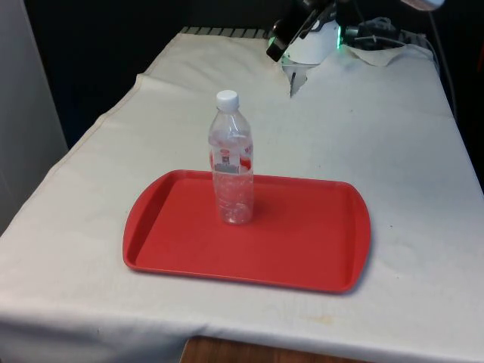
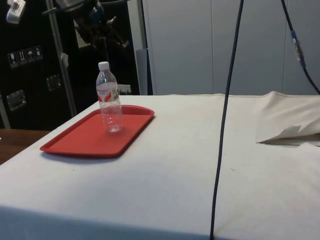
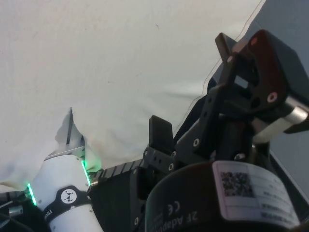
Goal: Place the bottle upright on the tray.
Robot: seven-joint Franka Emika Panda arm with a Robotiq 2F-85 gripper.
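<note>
Nearest to us in the front view lies the red tray [image 1: 302, 249], flat on the white cloth of the tabletop [image 1: 393, 136], with its long side running across the view. On it stands the bottle [image 1: 231, 162], clear plastic with a white cap and a red and white label, upright and resting on its base. It sits in the half of the tray toward the front view's left, nearer the far rim than the near one. In the side view we see the same bottle [image 2: 109, 99] upright on the tray [image 2: 85, 140], free of any contact.

High up, near the tray's end of the tabletop, the gripper [image 1: 281, 39] hangs raised above the cloth, toward the front view's right of the bottle. In the wrist view we see the fingers [image 3: 160, 134] standing apart, with nothing held between them, and wrinkled white cloth beyond them.
</note>
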